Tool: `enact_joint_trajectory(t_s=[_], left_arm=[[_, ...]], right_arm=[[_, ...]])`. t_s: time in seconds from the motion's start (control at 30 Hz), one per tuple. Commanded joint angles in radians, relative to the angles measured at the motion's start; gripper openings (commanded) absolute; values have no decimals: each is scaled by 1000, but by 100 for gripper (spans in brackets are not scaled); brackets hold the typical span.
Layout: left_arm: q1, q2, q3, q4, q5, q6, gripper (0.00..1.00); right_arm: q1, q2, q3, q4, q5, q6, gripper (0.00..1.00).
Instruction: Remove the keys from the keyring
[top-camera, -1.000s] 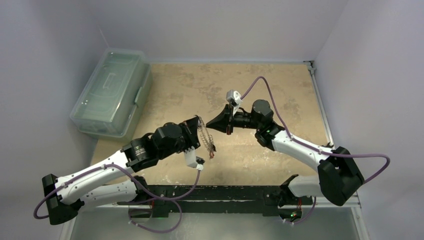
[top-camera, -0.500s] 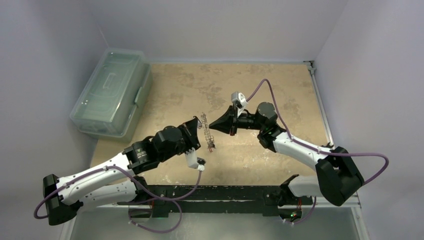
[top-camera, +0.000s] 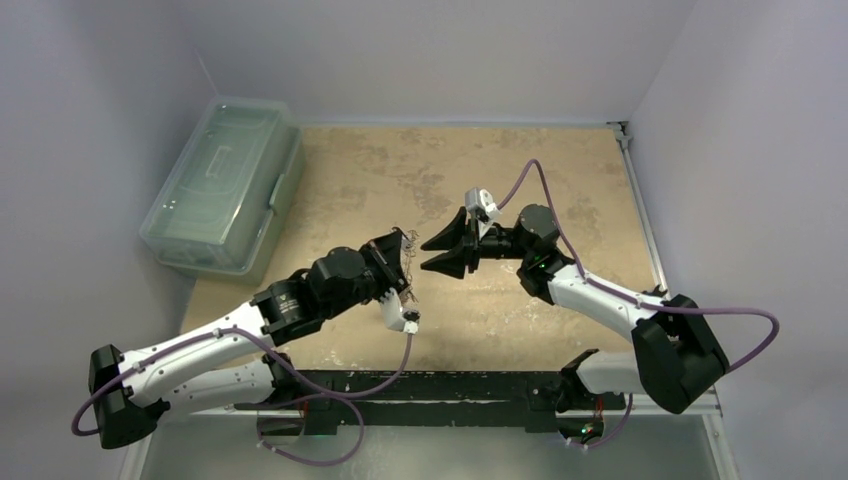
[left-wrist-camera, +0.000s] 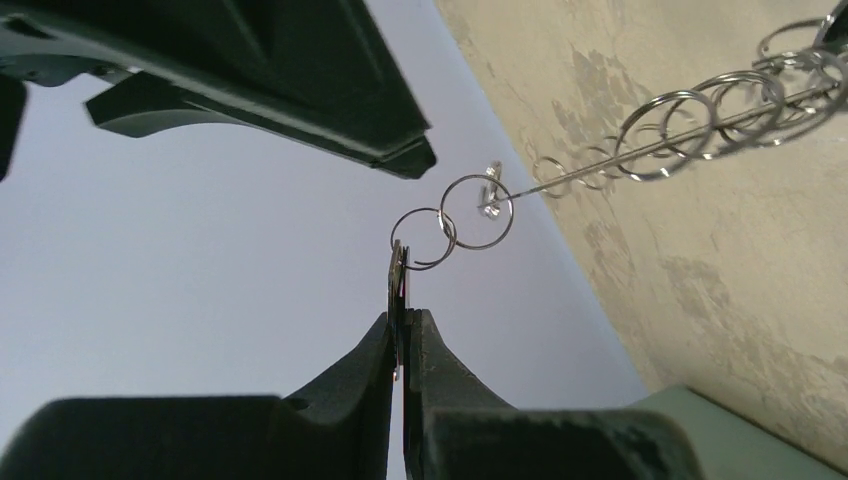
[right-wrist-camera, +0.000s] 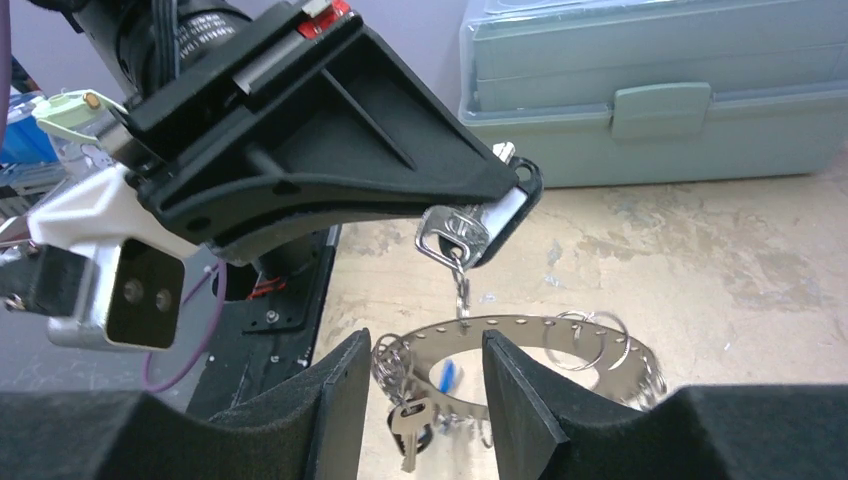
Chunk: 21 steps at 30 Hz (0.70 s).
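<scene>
My left gripper (top-camera: 398, 258) (left-wrist-camera: 403, 312) is shut on a silvery key (right-wrist-camera: 450, 235), seen edge-on (left-wrist-camera: 398, 285) in the left wrist view. Two small rings (left-wrist-camera: 450, 220) link that key to the keyring (right-wrist-camera: 540, 335), a wide perforated silvery band hanging above the table and fringed with split rings. A silver key (right-wrist-camera: 405, 425) and a blue key (right-wrist-camera: 450, 375) dangle from the band. In the top view the keyring (top-camera: 408, 240) shows edge-on, just right of the left gripper's fingers. My right gripper (top-camera: 425, 257) (right-wrist-camera: 422, 345) is open, facing the band, with nothing gripped.
A translucent green lidded box (top-camera: 220, 185) (right-wrist-camera: 650, 90) stands at the table's far left. The beige mottled tabletop (top-camera: 560, 170) lies beneath both arms. The black base rail (top-camera: 430, 385) runs along the near edge.
My right gripper went from shut to open and shifted slightly right. The left gripper turned, and the hanging keyring is now close against its right side in the top view.
</scene>
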<state>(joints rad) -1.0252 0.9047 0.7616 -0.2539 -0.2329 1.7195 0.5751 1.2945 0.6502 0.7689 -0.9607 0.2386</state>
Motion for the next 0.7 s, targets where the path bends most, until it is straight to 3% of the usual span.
enact_joint_trajectory(t_s=[0.0, 0.2, 0.3, 0.67], left_arm=[[13, -61, 34, 113, 115, -17, 0], [14, -98, -7, 134, 221, 47, 0], [17, -106, -24, 160, 270, 69, 0], [30, -127, -82, 173, 336, 150, 0]], right_arm=[[-2, -23, 11, 2, -26, -34, 49], [-2, -37, 18, -25, -65, -69, 49], [-2, -48, 50, -126, -92, -135, 49], [-1, -60, 83, -250, -175, -207, 47]])
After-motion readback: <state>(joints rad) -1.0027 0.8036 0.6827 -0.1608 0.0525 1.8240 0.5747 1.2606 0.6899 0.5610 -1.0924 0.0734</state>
